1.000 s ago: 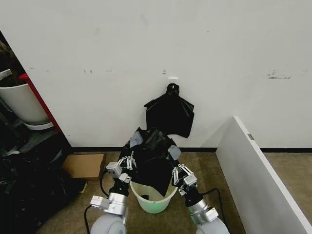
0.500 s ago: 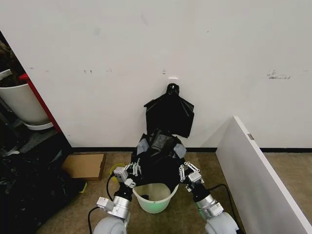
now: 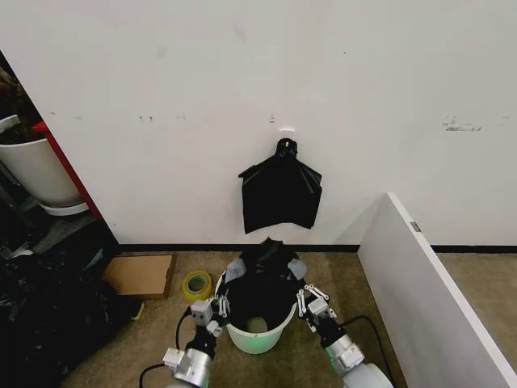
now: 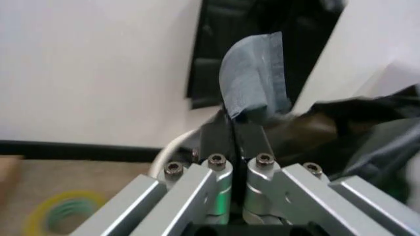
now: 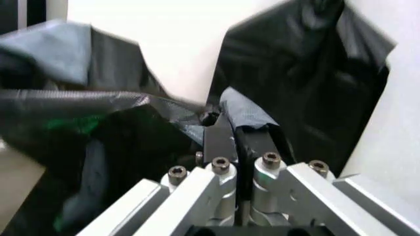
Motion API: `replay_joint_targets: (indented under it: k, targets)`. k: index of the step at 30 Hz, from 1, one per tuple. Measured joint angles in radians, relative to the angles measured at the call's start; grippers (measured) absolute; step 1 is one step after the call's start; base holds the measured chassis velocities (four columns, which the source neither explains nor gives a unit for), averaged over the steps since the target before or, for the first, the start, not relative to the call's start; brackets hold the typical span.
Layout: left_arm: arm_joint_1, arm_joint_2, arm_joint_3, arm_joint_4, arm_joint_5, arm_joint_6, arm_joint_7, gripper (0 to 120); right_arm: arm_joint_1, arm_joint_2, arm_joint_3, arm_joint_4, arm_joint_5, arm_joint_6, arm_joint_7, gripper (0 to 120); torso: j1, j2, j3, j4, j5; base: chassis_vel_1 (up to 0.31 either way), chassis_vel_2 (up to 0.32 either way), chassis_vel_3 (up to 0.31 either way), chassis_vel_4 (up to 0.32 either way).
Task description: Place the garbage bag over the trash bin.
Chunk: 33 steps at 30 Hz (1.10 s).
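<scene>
From above, the garbage bag (image 3: 262, 279) drapes over the far rim of the trash bin (image 3: 255, 335) on the floor, stretched between both arms. The left pincer (image 4: 233, 118) is clamped on a bag edge, and the right pincer (image 5: 235, 129) likewise. A tape roll (image 3: 196, 284) lies just left of the bin, and a bundle of black bags (image 3: 280, 194) hangs on the wall.

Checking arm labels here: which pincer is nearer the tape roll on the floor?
Left. The left pincer, shut on the bag, is on the bin's side facing the tape roll; the right pincer grips the bag's right edge.
</scene>
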Motion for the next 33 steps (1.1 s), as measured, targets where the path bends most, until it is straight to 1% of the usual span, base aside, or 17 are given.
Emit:
replay_joint_targets:
  k: [2, 3, 5, 6, 7, 9, 10, 11, 13, 17, 22, 27, 30, 33]
  targets:
    - [0.013, 0.003, -0.002, -0.002, 0.054, 0.004, -0.045, 0, -0.011, -0.019, -0.014, 0.007, -0.002, -0.023, 0.018, 0, 0.0, 0.0, 0.0, 0.0, 0.0, 0.0, 0.0, 0.0, 0.0]
    - [0.013, 0.003, -0.002, -0.002, 0.054, 0.004, -0.045, 0, -0.011, -0.019, -0.014, 0.007, -0.002, -0.023, 0.018, 0, 0.0, 0.0, 0.0, 0.0, 0.0, 0.0, 0.0, 0.0, 0.0]
    - [0.022, 0.004, -0.006, -0.002, 0.099, 0.005, -0.081, 0, -0.02, -0.036, -0.025, 0.012, -0.007, -0.04, 0.034, 0, 0.0, 0.0, 0.0, -0.0001, 0.0, 0.0, 0.0, 0.0, 0.0]
    - [0.031, 0.004, -0.009, -0.008, 0.141, 0.007, -0.122, 0, -0.03, -0.053, -0.034, 0.02, -0.01, -0.051, 0.047, 0, 0.0, 0.0, 0.0, -0.0001, 0.0, 0.0, 0.0, 0.0, 0.0]
    - [0.034, 0.004, -0.009, -0.011, 0.15, 0.008, -0.137, 0, -0.034, -0.058, -0.035, 0.023, -0.011, -0.054, 0.049, 0, 0.0, 0.0, 0.0, -0.0001, 0.0001, 0.0, 0.0, 0.0, 0.0]
    - [0.059, 0.006, -0.01, -0.039, 0.188, 0.026, -0.214, 0, -0.058, -0.094, -0.037, 0.049, -0.013, -0.061, 0.048, 0, 0.0, 0.0, 0.0, -0.0001, 0.0, 0.0, 0.0, 0.0, 0.0]
    - [0.077, 0.01, -0.009, -0.05, 0.205, 0.036, -0.247, 0, -0.072, -0.116, -0.036, 0.06, -0.013, -0.062, 0.037, 0, 0.0, 0.0, 0.0, -0.0001, 0.0, 0.0, 0.0, 0.0, 0.0]
    - [0.077, 0.01, -0.009, -0.05, 0.205, 0.036, -0.247, 0, -0.072, -0.116, -0.036, 0.06, -0.013, -0.062, 0.037, 0, 0.0, 0.0, 0.0, -0.0001, 0.0, 0.0, 0.0, 0.0, 0.0]
    - [0.101, 0.017, -0.006, -0.06, 0.233, 0.043, -0.287, 0, -0.094, -0.151, -0.028, 0.066, -0.028, -0.057, 0.008, 0, 0.0, 0.0, 0.0, 0.0, 0.0002, 0.0, 0.0, 0.0, 0.0]
    - [0.129, 0.023, -0.005, -0.061, 0.257, 0.044, -0.318, 0, -0.14, -0.201, 0.003, 0.064, -0.071, -0.044, -0.067, 0, 0.0, 0.0, 0.0, -0.0001, 0.0, 0.0, 0.0, 0.0, 0.0]
    - [0.141, 0.026, -0.005, -0.05, 0.273, 0.043, -0.331, 0, -0.165, -0.209, 0.021, 0.046, -0.109, -0.024, -0.102, 0, 0.0, 0.0, 0.0, -0.0001, 0.0002, 0.0, 0.0, 0.0, 0.0]
    - [0.142, 0.028, -0.005, -0.019, 0.307, 0.05, -0.337, 0, -0.168, -0.2, 0.028, 0.013, -0.163, -0.012, -0.116, 0, 0.0, 0.0, 0.0, -0.0001, 0.0001, 0.0, 0.0, 0.0, 0.0]
    - [0.132, 0.025, -0.005, 0.03, 0.33, 0.061, -0.35, 0, -0.144, -0.176, 0.032, -0.048, -0.214, -0.002, -0.12, 0, 0.0, 0.0, 0.0, 0.0, 0.0001, 0.0, 0.0, 0.0, 0.0]
    - [0.119, 0.021, -0.007, 0.06, 0.333, 0.074, -0.358, 0, -0.133, -0.162, 0.032, -0.068, -0.228, 0.001, -0.118, 0, 0.0, 0.0, 0.0, -0.0001, 0.0001, 0.0, 0.0, 0.0, 0.0]
